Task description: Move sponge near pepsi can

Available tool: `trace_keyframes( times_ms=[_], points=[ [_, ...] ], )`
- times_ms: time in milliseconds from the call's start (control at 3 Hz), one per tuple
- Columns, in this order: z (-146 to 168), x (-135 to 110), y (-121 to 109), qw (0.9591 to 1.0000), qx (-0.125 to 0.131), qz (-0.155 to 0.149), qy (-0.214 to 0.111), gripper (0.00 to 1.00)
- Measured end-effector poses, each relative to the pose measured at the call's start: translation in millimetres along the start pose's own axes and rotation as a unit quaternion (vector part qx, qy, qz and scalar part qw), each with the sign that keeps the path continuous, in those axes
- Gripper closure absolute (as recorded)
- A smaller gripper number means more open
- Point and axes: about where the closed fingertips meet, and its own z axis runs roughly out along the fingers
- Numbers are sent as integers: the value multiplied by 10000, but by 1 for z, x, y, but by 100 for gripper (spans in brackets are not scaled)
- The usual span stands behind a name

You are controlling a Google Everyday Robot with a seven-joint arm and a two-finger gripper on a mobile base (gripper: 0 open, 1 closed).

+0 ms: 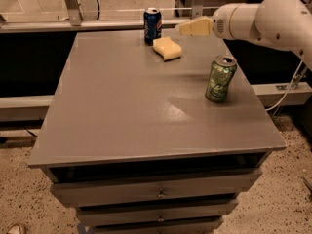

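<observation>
The grey desk (pixel 136 111) fills most of what I see, a flat top over a stack of drawers (pixel 156 194), and everything that matters sits along its far edge. My arm (pixel 273 21) comes in from the far right, a thick white limb held level above the surface; I judge that height keeps it off the cans. The green can (pixel 220 78) stands upright on the right side, nearer than the other things and well apart from them, so it plays no part in this job and only needs avoiding. The pepsi can (pixel 152 26) stands upright at the far edge, a little left of centre. The sponge (pixel 167 48) lies flat on the desk just beside it, on its near right side. It may be brushing the base, though I cannot tell. It rests on its own, free of me, and since the goal is to have it close to that can, I judge the placing done. My fingers (pixel 179 29) hang in the air to the right of the sponge and above it, pointing left toward the pepsi can, with nothing in them. Whether they are spread or pressed together I cannot tell from this side
</observation>
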Motion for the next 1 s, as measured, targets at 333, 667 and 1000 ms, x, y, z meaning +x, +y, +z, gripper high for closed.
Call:
trace_keyframes(
  times_ms=[333,667,1000],
  points=[
    [-9,9,-43,9976,370,437,-385,0],
    [-22,1,-85,9932,550,569,-858,0],
    [-30,-16,-98,9911,634,515,-1052,0]
  ],
)
